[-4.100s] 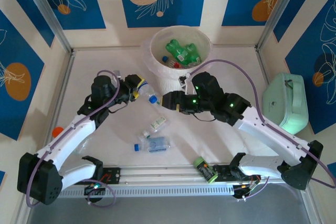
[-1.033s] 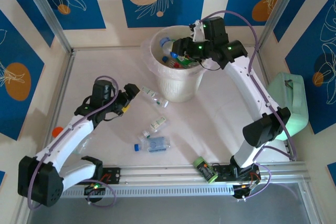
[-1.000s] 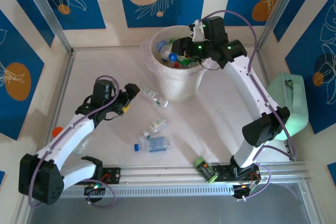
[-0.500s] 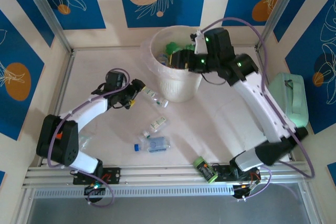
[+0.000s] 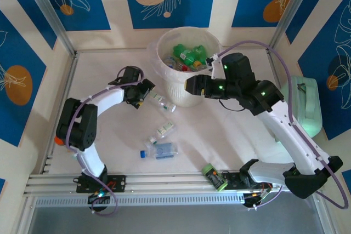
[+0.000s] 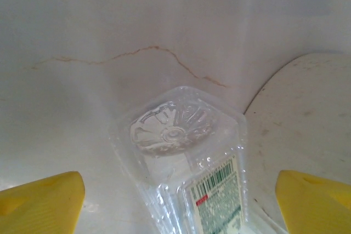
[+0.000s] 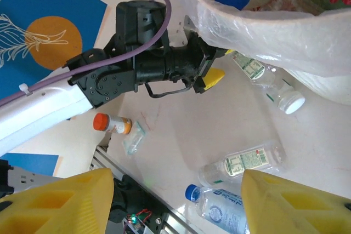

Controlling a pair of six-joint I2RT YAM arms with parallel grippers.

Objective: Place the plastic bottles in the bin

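Note:
The cream-white bin [image 5: 164,39] stands at the back with several green and clear plastic bottles [image 5: 189,56] inside. A clear white-capped bottle [image 5: 160,101] lies by its base. My left gripper [image 5: 146,92] is open, its yellow fingertips [image 6: 41,201] straddling that bottle's bottom end [image 6: 175,130] with gaps on both sides. My right gripper [image 5: 190,86] hangs open and empty in front of the bin, its fingertips [image 7: 296,201] wide apart above the table. Two more bottles lie mid-table: a small clear one [image 5: 164,129] and a blue-capped one [image 5: 160,150].
A green bottle [image 5: 214,177] rests on the front rail. An orange-capped bottle [image 7: 112,124] and a small plastic bag [image 7: 134,137] lie at the left edge. The mint-green case [image 5: 300,105] sits at the right wall. The bin's liner [image 7: 263,26] hangs over its rim.
My right gripper has pulled back from above the bin and moved in front of it. My left gripper has reached forward to the clear bottle by the bin and opened wider.

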